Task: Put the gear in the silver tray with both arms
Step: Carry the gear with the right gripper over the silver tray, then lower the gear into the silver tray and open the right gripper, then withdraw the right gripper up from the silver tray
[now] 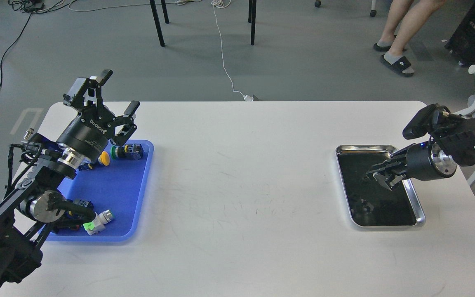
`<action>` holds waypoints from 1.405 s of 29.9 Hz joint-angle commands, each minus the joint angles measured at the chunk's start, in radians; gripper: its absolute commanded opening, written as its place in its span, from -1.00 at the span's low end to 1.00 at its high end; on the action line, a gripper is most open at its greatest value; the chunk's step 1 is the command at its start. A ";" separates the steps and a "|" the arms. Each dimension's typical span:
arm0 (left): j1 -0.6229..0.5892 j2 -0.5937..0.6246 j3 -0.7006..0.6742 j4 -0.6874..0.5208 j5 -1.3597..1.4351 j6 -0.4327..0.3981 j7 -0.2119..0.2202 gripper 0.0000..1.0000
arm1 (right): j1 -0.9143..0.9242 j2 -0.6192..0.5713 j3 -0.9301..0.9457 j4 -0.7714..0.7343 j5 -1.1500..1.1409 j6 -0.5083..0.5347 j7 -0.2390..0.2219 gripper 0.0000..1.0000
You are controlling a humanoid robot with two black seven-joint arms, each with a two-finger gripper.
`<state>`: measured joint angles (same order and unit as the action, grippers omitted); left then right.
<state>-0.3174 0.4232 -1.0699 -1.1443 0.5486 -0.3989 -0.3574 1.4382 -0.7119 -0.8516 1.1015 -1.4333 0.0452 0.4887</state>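
The silver tray [379,147] lies on the right side of the white table, with a dark reflective bottom. A small dark piece [363,178], possibly the gear, lies on its bottom near the middle. My right gripper [379,176] reaches in from the right and hovers over the tray's middle, just right of that piece. It is dark against the dark bottom, but I can see its fingers, nearly closed. My left gripper [118,91] is open and empty, raised over the far end of the blue tray.
A blue plastic tray [138,206] on the left holds several push buttons and switches. Beyond the table's far edge are chair legs, a white cable and a person's legs at the upper right. A white chair stands at the right edge.
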 commanded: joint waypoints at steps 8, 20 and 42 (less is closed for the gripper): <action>0.000 -0.001 -0.002 0.000 0.001 0.000 0.001 0.96 | -0.082 -0.008 0.002 -0.011 -0.002 -0.001 0.000 -0.55; 0.000 0.002 -0.002 -0.002 0.001 0.000 0.001 0.96 | -0.101 -0.011 0.019 -0.014 0.002 -0.056 0.000 0.95; 0.017 -0.044 -0.001 0.000 0.017 0.003 0.001 0.96 | -0.564 0.101 1.055 0.040 1.077 -0.059 0.000 0.95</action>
<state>-0.3046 0.3915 -1.0710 -1.1452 0.5580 -0.3984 -0.3570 0.9690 -0.6668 0.0649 1.1418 -0.5297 -0.0138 0.4886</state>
